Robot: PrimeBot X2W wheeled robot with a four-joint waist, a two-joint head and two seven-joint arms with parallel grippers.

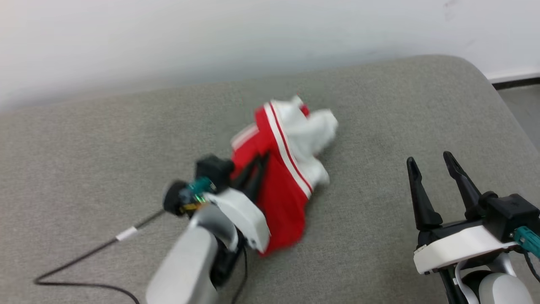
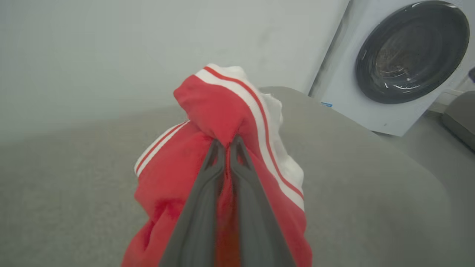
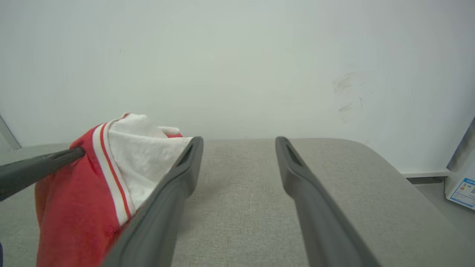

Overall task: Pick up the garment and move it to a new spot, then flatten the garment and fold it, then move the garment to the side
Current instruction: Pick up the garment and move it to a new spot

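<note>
The garment (image 1: pixel 282 177), a red T-shirt with white sleeves and red-white stripe trim, is bunched up over the middle of the grey cushioned surface (image 1: pixel 379 126). My left gripper (image 1: pixel 258 162) is shut on a fold of its red fabric, and the cloth hangs down around the fingers (image 2: pixel 207 193). The lettering is hidden in the folds. In the left wrist view the garment (image 2: pixel 222 111) rises above the gripper (image 2: pixel 227 140). My right gripper (image 1: pixel 430 162) stands open to the right of the garment (image 3: pixel 92 174), holding nothing, its fingertips (image 3: pixel 195 142) wide apart.
A black cable (image 1: pixel 84 257) trails from the left arm across the surface at the lower left. A white wall (image 1: pixel 211 33) stands behind the surface. A washing machine (image 2: pixel 404 63) stands beyond the surface's rounded right end, with floor (image 1: pixel 523 105) beside it.
</note>
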